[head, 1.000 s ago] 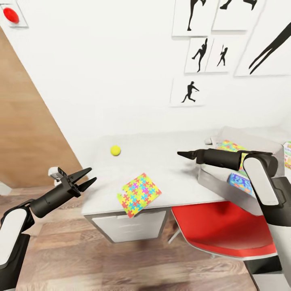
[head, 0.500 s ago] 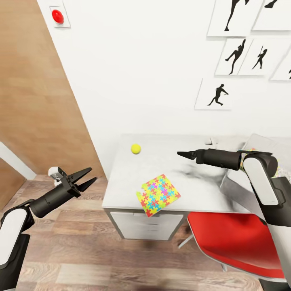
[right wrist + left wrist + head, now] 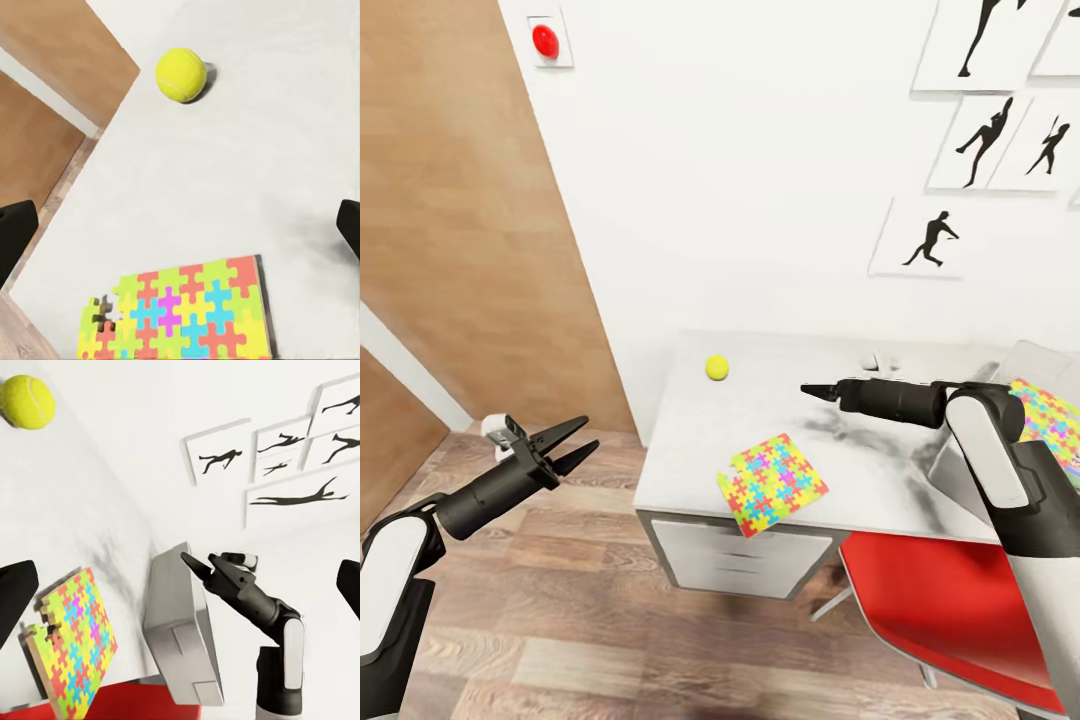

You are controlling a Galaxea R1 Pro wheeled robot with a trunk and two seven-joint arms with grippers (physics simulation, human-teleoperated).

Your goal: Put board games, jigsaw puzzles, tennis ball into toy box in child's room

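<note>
**Both grippers empty; ball and puzzle lie on the worktop**

The right gripper [image 3: 807,390] hangs above the pale speckled worktop [image 3: 840,470], holding nothing. In the head view its tips look close together, yet the right wrist view shows its fingers at opposite edges of the picture, so they stand spread. The tennis ball [image 3: 717,367] rests near the worktop's far left corner, well apart from this gripper and to its left. A jigsaw puzzle [image 3: 772,483] lies flat at the near edge, one corner overhanging, below and slightly left of the gripper. A second puzzle [image 3: 1050,418] shows beyond the right forearm. The left gripper [image 3: 582,442] hovers over the wood floor [image 3: 560,600], jaws parted, empty, left of the worktop.
</note>
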